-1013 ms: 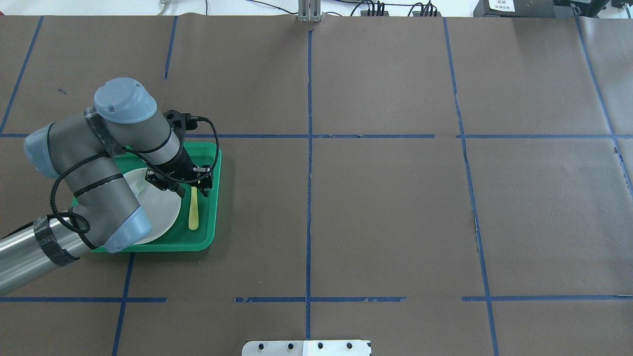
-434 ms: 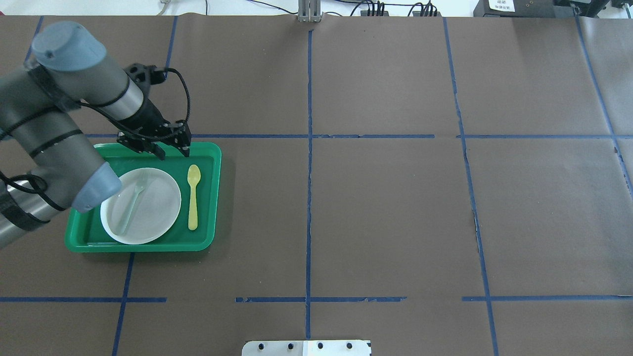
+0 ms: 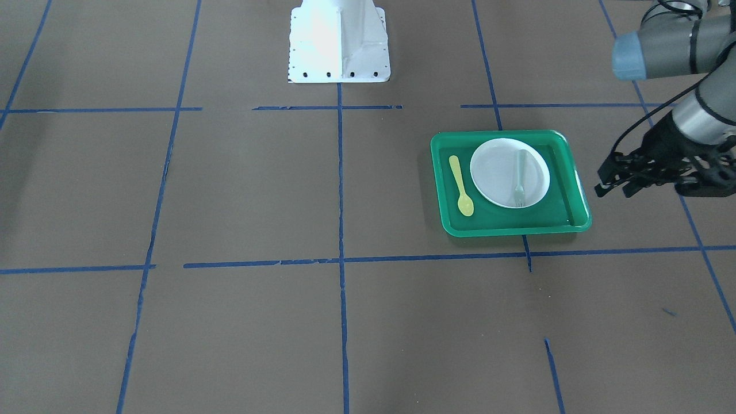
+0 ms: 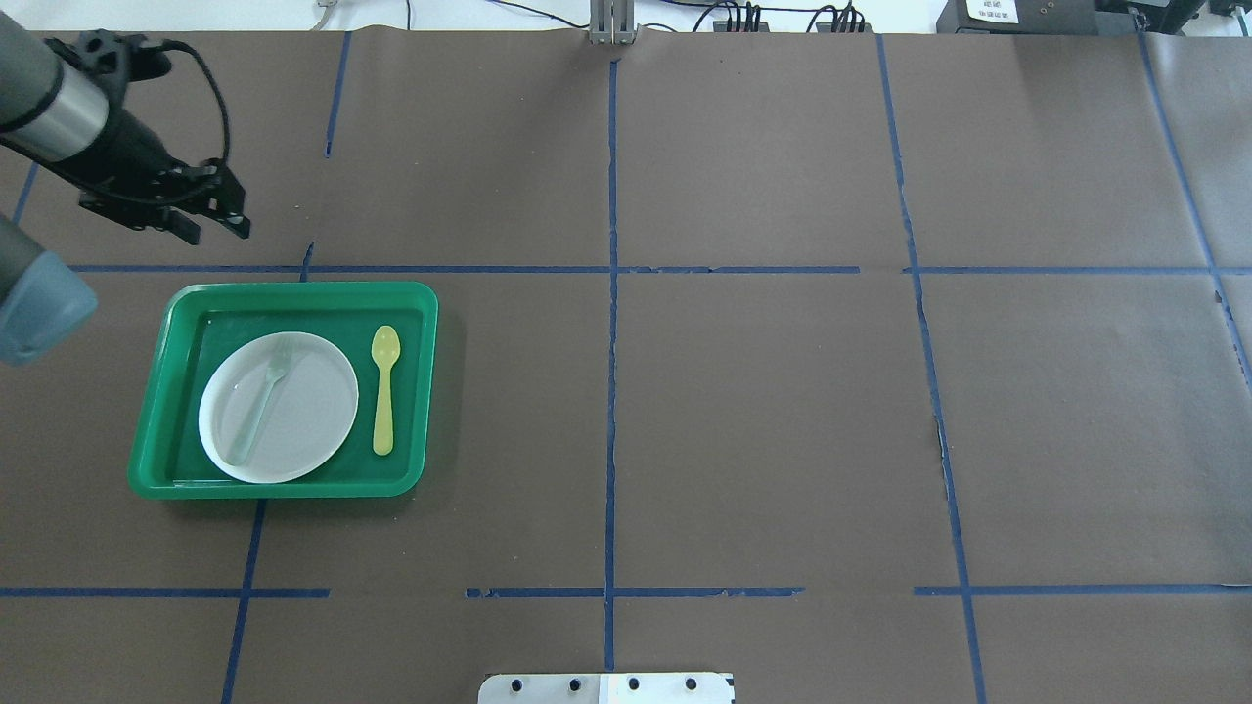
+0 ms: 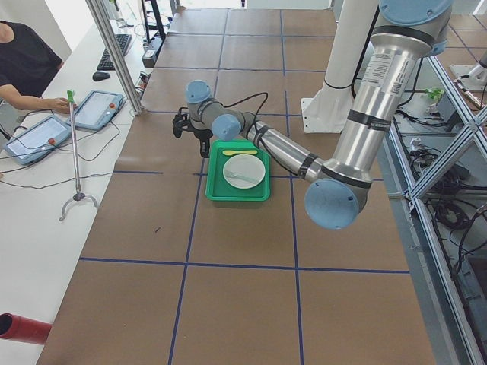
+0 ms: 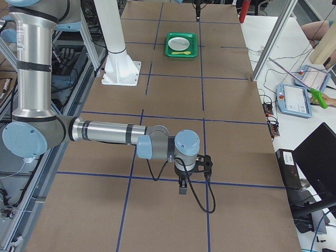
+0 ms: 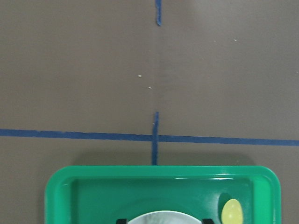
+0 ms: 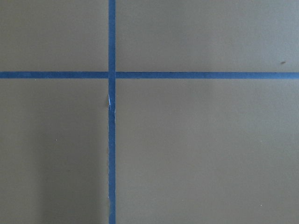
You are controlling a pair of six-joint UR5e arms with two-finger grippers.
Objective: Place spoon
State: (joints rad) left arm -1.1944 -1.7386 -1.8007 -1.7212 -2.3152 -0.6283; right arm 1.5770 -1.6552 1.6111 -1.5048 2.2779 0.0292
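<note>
The yellow spoon (image 4: 383,391) lies flat in the green tray (image 4: 293,290), to the right of the white plate (image 4: 303,411), its bowl toward the far side. It also shows in the front-facing view (image 3: 462,187) and, as its bowl only, in the left wrist view (image 7: 232,212). My left gripper (image 4: 215,231) is open and empty, above the table beyond the tray's far left corner, apart from the spoon. My right gripper (image 6: 181,188) shows only in the exterior right view, far from the tray; I cannot tell whether it is open or shut.
A pale grey-green fork (image 4: 259,401) lies on the plate. The tray sits on the left half of the brown paper-covered table, which is marked with blue tape lines (image 4: 611,293). The robot's white base plate (image 3: 339,40) stands at the near edge.
My left gripper has risen from over the spoon's bowl end and moved away to the far left, past the tray's edge. The spoon stays lying in the tray.
</note>
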